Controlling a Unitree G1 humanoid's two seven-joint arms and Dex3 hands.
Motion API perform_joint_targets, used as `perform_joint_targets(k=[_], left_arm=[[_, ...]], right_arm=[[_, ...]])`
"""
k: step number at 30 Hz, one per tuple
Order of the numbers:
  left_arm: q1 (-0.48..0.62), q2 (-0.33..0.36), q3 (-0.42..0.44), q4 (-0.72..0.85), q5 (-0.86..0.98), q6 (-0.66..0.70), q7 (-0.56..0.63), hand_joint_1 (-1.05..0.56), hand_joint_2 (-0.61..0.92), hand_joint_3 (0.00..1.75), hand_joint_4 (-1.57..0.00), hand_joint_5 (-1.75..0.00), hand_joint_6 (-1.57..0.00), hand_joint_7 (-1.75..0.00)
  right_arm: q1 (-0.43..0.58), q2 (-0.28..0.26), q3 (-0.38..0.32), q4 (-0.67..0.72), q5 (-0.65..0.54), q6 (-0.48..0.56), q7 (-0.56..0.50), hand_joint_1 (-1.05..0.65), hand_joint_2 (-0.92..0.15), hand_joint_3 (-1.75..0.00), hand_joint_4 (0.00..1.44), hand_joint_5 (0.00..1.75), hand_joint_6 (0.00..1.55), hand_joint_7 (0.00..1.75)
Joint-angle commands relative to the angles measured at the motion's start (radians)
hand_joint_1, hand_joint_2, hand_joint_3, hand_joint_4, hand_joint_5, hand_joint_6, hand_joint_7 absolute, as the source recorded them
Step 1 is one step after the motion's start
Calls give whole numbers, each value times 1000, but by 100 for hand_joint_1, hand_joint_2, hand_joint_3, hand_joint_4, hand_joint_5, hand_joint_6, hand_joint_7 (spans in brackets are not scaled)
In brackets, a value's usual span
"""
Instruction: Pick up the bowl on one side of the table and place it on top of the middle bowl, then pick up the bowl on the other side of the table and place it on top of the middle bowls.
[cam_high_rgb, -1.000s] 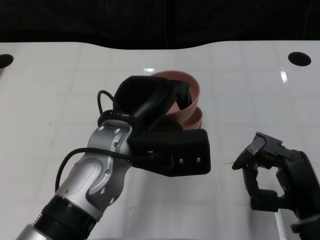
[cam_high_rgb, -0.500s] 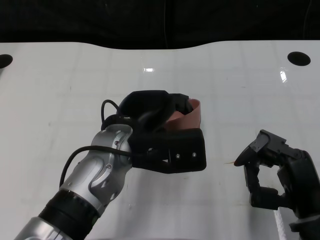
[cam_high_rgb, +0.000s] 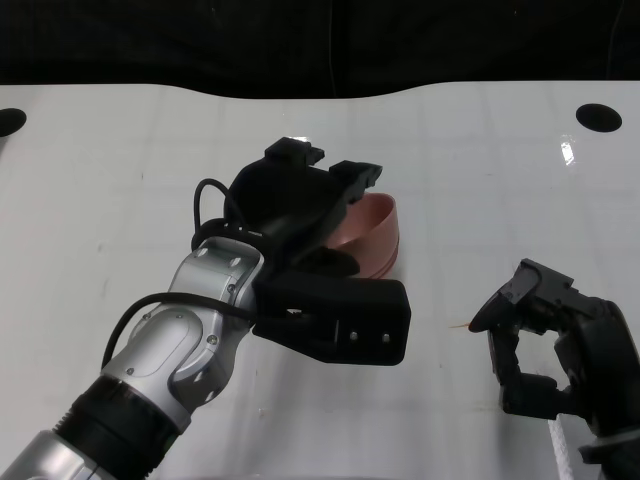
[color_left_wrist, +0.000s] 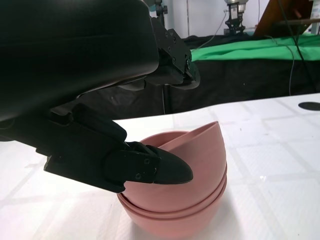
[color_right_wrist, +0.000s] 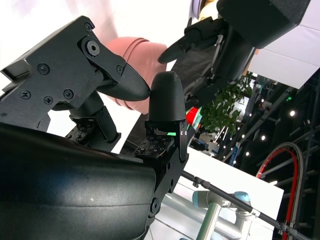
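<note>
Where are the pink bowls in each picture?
Head view: the stack of pink bowls sits mid-picture, partly hidden behind the left hand.
Left wrist view: the stack fills the lower middle, under the black fingers.
Right wrist view: a bit of pink bowl shows near the top, behind the right hand's fingers.
Shared landmark: the left hand above the bowls.

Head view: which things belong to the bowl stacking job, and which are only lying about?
Job:
- stack of pink bowls, with the top bowl tilted
- left hand, above the stack
- right hand, holding nothing

Lying about:
- white cord beside the right hand
- black hole in the table
</note>
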Motion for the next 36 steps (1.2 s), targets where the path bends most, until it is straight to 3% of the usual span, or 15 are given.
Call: perform_joint_targets(k=[1, 9, 13, 19, 26, 28, 31, 33, 36], left_arm=[[40, 37, 29, -63, -8, -19, 28, -74, 92, 32, 0, -19, -19, -1], [149, 95, 113, -231, -77, -82, 23, -74, 92, 33, -1, -20, -17, -1], [215, 113, 167, -306, -143, -119, 24, -72, 92, 30, 0, -36, -21, -3], [337, 113, 284, -314, -334, -339, 115, -59, 92, 21, -1, -77, -37, -8], [496, 87, 402, -204, -439, -716, 358, -40, 92, 16, -39, -109, -69, -28], [532, 77, 423, -178, -474, -793, 379, -37, 92, 18, -44, -113, -73, -33], [582, 47, 449, -128, -519, -903, 409, -31, 92, 17, -57, -110, -73, -53], [615, 28, 465, -108, -541, -939, 412, -30, 92, 20, -63, -111, -73, -66], [660, 2, 460, -108, -638, -946, 360, -30, 92, 22, -67, -113, -75, -73]], right_arm=[[5, -5, -14, 1, 21, 0, 3, -22, -42, -127, 87, 175, 79, 141], [9, -12, -12, -7, 16, 14, 12, -22, -42, -127, 86, 175, 79, 140], [11, -15, -9, -9, 15, 17, 22, -22, -41, -130, 85, 175, 79, 140], [22, -17, -4, -29, 9, 25, 35, -23, -40, -133, 85, 174, 78, 141], [40, -13, 4, -58, 15, 41, 56, -22, -42, -130, 85, 174, 79, 140], [44, -13, 5, -68, 9, 51, 55, -22, -43, -128, 86, 174, 79, 140], [49, -17, 4, -72, 2, 56, 56, -23, -46, -124, 87, 174, 80, 138], [50, -18, 5, -75, 7, 60, 62, -23, -47, -123, 86, 174, 80, 138], [51, -19, 4, -76, 1, 60, 62, -22, -47, -124, 86, 175, 80, 138]])
